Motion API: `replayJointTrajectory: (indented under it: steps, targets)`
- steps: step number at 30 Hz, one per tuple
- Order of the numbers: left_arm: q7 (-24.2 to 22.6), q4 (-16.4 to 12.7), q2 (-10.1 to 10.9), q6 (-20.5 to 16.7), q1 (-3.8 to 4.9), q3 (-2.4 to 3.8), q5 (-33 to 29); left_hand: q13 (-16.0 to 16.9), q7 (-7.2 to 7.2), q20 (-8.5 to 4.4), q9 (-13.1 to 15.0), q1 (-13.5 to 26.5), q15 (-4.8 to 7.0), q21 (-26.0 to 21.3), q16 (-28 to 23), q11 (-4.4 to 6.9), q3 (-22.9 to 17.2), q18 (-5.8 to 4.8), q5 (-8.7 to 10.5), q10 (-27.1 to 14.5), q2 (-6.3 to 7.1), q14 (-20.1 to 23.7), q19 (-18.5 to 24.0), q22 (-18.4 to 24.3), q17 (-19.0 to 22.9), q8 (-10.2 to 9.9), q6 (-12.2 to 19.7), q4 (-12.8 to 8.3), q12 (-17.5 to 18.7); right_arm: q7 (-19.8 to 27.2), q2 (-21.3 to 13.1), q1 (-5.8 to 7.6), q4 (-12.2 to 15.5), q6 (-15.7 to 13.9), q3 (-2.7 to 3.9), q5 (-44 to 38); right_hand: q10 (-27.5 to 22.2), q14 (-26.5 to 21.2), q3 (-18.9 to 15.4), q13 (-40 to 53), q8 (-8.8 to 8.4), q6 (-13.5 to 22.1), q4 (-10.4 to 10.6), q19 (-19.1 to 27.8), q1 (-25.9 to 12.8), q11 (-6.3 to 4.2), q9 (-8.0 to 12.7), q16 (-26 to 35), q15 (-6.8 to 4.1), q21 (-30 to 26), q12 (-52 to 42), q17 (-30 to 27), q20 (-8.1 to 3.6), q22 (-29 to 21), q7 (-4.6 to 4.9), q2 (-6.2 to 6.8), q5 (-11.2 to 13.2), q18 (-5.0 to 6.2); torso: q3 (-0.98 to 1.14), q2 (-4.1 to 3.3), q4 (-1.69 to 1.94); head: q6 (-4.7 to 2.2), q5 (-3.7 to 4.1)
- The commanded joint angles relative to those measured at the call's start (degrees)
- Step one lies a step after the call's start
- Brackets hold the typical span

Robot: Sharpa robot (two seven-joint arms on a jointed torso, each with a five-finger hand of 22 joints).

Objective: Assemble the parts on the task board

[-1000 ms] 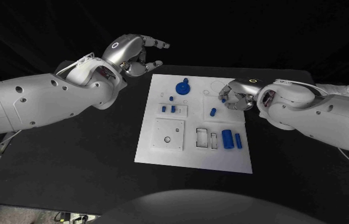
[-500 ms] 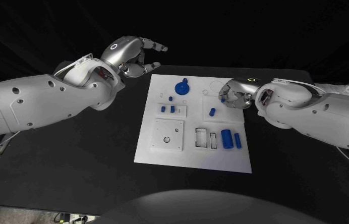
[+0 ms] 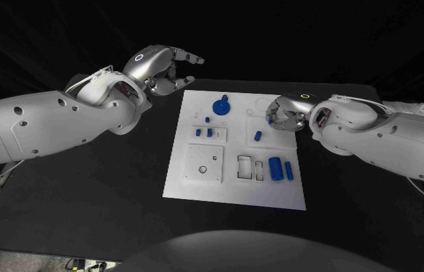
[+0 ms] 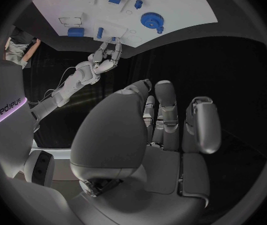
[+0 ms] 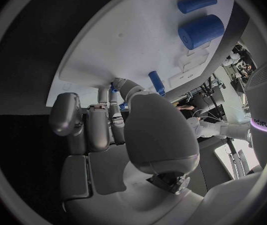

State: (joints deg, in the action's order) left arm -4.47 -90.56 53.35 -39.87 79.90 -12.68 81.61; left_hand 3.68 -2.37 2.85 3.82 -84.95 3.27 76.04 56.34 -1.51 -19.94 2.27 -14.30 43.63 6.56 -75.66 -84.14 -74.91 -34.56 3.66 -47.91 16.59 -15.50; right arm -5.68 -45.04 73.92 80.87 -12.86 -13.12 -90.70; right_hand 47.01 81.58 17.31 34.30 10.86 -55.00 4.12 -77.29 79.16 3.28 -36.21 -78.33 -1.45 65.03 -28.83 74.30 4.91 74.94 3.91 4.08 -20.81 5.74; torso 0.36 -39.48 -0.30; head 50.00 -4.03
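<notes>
So the task board [image 3: 237, 189] sits flat in the middle of the black worktop [image 3: 88, 192], with both hands up near its far end.

The right hand [image 3: 284, 116] is down at the board's right edge, fingers curled in toward the surface. Just beside its fingertips, toward the board's middle, there's a small blue peg [image 3: 258, 135] lying on the white. In the right wrist view the fingers [image 5: 102, 122] reach down to the board with a bit of blue right at the tips, but I can't tell if it's actually pinching anything or just touching the plate. Same view also shows the fat blue cylinder [image 5: 200, 31] and the thinner blue one [image 5: 196, 3] lying side by side further along the board; in the head view those are the pair [image 3: 276, 167] near the board's right side, closer to the robot.

The left hand [image 3: 162, 70] is off the board completely, raised over the worktop just past the board's far left corner. Fingers loosely bent and apart, nothing in it; the left wrist view shows the same thing, fingers [image 4: 166, 112] spread with empty dark space in front of them.

The closest part to the left hand is the blue gear [image 3: 222, 106] standing near the board's far edge, clearly apart from the hand. Below it are two small blue blocks [image 3: 204, 132] on a raised oblong white plate, then a white plate with a hole [image 3: 204, 162].
</notes>
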Motion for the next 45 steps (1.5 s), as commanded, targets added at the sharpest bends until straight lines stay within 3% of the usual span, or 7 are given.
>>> replayJointTrajectory:
  steps: [1, 12, 23, 35, 45]
  targets:
    - [0.06, -0.23, 0.02, 0.66, 0.02, 0.03, 0.10, -0.07, 0.05, 0.35, -0.05, -0.17, -0.08, -0.16, -0.35, 0.04, -0.31, 0.61, -0.27, 0.36, -0.41, 0.49, -0.41, -11.31, -0.01, 0.06, -0.51, 0.00, 0.05, 0.45, 0.23, -0.23, -0.22, -0.02, -0.05, -0.36, 0.44, 0.38, -0.07, -0.07, 0.42, 0.23, -0.41, -0.42, 0.01, 0.03, -0.37, -0.36, -0.09, 0.31, -0.30, -0.08, -0.10, 8.28, -0.13, -0.34, 0.17, -0.60, 0.01, 0.02, 0.03, 0.00, -0.03]
    - [0.23, -0.16, 0.05, 1.00, -0.14, 0.02, 0.10, -0.06, 0.16, 0.34, -0.02, -0.51, -0.08, -0.07, -0.30, 0.00, -0.84, 0.59, -0.67, 0.49, -0.43, 0.43, -0.44, -11.34, -0.10, 0.13, -0.81, -0.11, 0.04, 0.75, 0.44, -0.47, -0.60, -0.30, -0.05, 0.21, 1.48, 0.24, 0.51, -0.38, 1.03, 0.07, -1.67, -0.66, 1.24, -0.40, -1.98, -0.19, -0.42, 0.72, -0.61, -0.49, -0.36, 8.42, 0.68, -0.61, -1.85, -0.67, 0.00, 0.03, -0.03, 0.00, -0.20]
    - [0.31, 0.04, 0.05, 1.40, -0.38, 0.01, 0.10, -0.05, 0.39, 0.35, 0.01, -0.80, -0.10, -0.10, -0.29, -0.05, -1.27, 0.59, -0.94, 0.64, -0.38, 0.40, -0.43, -11.34, -0.11, 0.20, -1.06, -0.14, 0.02, 1.67, 0.00, -0.51, -0.32, -1.93, -0.04, 0.70, 4.03, 0.38, 0.94, -0.81, 2.34, -0.56, -2.88, -1.51, 1.77, -0.97, -4.26, -0.33, -0.90, 2.61, -1.33, -0.55, -0.81, 8.95, 1.46, -0.47, -5.57, -1.06, -0.03, 0.04, -0.02, 0.00, -0.21]
    - [0.52, 0.09, -0.03, 1.79, -0.40, 0.00, 0.10, -0.06, 0.57, 0.35, 0.01, -0.89, -0.11, -0.20, -0.38, -0.06, -1.43, 0.61, -1.01, 0.67, -0.30, 0.44, -0.39, -11.31, 0.02, 0.21, -1.16, -0.14, 0.03, 2.57, -1.19, -0.37, 0.76, -4.08, -0.03, 1.36, 4.97, 0.31, 0.82, -1.02, 3.14, -1.20, -2.92, -1.68, 1.43, -0.93, -5.08, -0.17, -0.89, 3.02, -1.49, -0.85, -0.89, 9.04, 1.65, -0.37, -5.77, -1.14, 0.02, 0.03, -0.04, 0.00, -0.16]
    - [0.63, 0.54, -0.21, 2.11, -0.44, 0.00, 0.10, -0.06, 0.81, 0.36, -0.02, -0.89, -0.12, -0.19, -0.37, -0.07, -1.53, 0.61, -1.04, 0.68, -0.18, 0.45, -0.39, -11.31, -0.01, 0.14, -1.09, -0.10, 0.05, 2.90, -2.33, 0.53, 2.21, -5.28, -0.02, 1.96, 5.10, 0.29, 0.78, -1.07, 3.22, -1.25, -2.84, -1.67, 1.28, -0.89, -5.19, -0.12, -0.83, 3.02, -1.49, -0.93, -0.87, 9.04, 1.70, -0.35, -5.79, -1.15, -0.01, 0.04, -0.01, 0.00, 0.14]
